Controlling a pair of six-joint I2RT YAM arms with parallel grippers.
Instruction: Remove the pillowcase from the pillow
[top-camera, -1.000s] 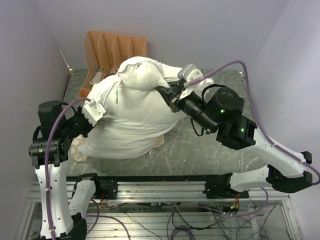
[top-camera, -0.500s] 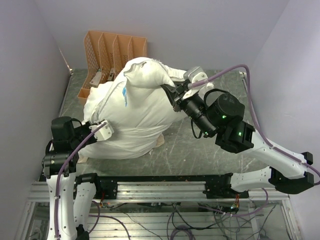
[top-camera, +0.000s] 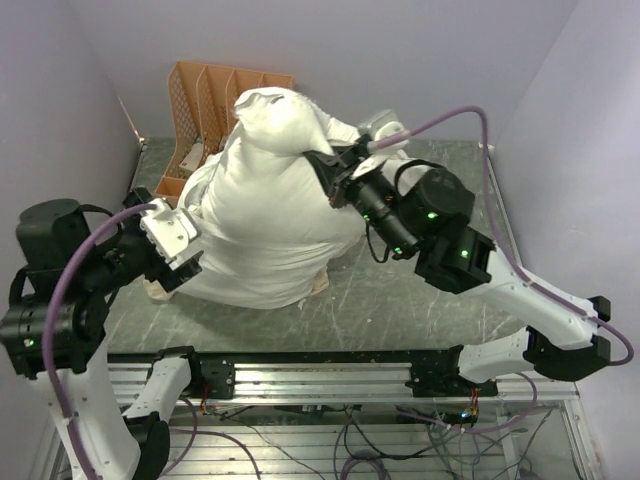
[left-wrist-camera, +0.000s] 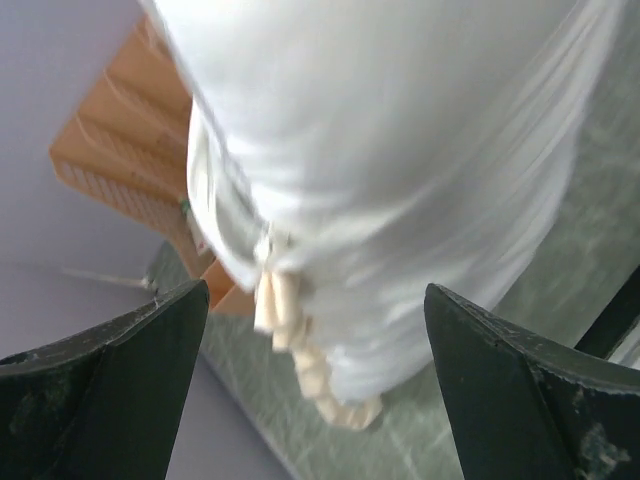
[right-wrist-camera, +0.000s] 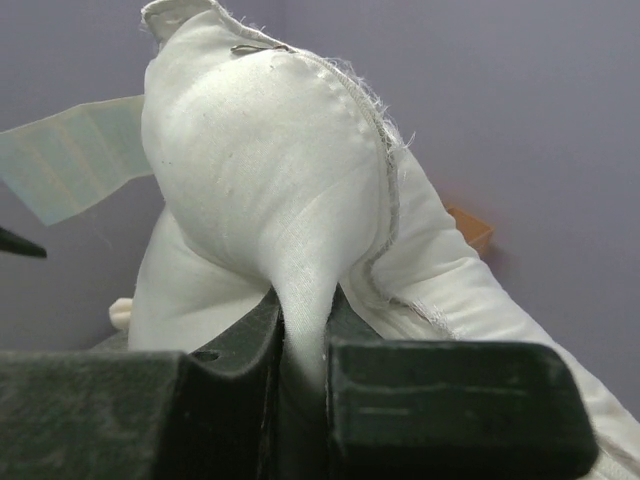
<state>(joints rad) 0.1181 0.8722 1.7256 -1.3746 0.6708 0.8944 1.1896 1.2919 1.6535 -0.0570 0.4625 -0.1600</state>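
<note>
**Pillowcase (top-camera: 250, 250) hangs from a lifted pillow: hold high, pull low**

Right claw (top-camera: 328, 178), at the centre of the overhead frame, is clamped tight on a pinch of white cloth. The right wrist view shows the fold squeezed between both fingers, with a stitched seam and a label above it. From that I judge it to be the end of the pillow (top-camera: 275, 115) rather than the cover. That plump lump stands raised in the upper middle, in front of the orange file rack (top-camera: 215, 95) at upper left. Below it the bundle drapes down to the table (top-camera: 420, 300), and the cream frill (left-wrist-camera: 280, 320) peeks out at its lower edge. Left claw (left-wrist-camera: 315, 300), at lower left of the overhead frame, stands wide open with nothing between its fingers, just short of the cloth.

To do this step well, the left claw should close on the frill or loose cover alone, not on the stuffing beneath. It should then draw down and away toward the lower left while the right holds high. Pull steadily; a snatch could tear the pinch free.
</note>
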